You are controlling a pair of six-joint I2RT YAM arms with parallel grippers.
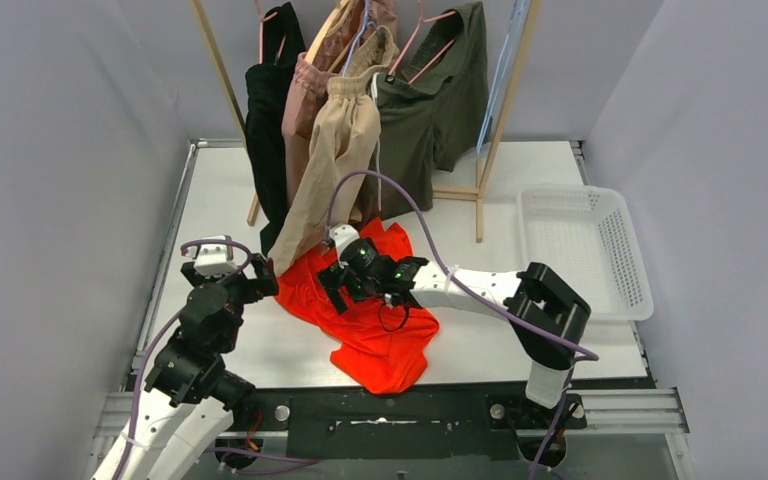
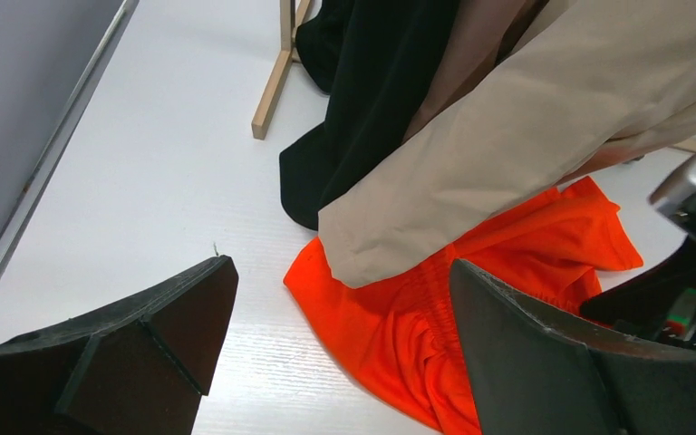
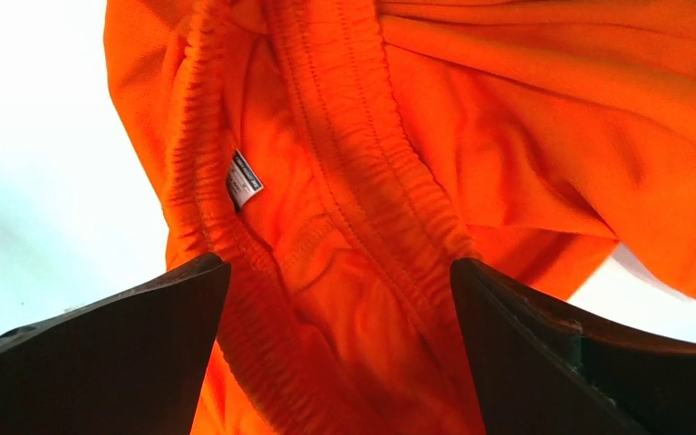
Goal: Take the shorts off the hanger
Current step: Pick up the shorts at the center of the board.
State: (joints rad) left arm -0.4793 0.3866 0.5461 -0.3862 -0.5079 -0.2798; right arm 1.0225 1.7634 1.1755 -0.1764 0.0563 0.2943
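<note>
Bright orange shorts (image 1: 375, 315) lie crumpled on the white table, off any hanger. My right gripper (image 1: 332, 283) is open just above their gathered waistband (image 3: 344, 181), its jaws standing on either side of the fabric. My left gripper (image 1: 265, 280) is open and empty at the shorts' left edge (image 2: 390, 335). Beige shorts (image 1: 335, 160), dusty pink shorts (image 1: 305, 95), dark olive green shorts (image 1: 430, 110) and a black garment (image 1: 265, 130) hang on hangers from the wooden rack. The beige hem (image 2: 471, 163) drapes over the orange shorts.
The wooden rack's legs (image 1: 480, 190) stand at the table's back centre. A white plastic basket (image 1: 585, 250) sits at the right edge. Grey walls close in on both sides. The black garment's hem (image 2: 353, 118) reaches the table near the rack's left foot (image 2: 270, 95).
</note>
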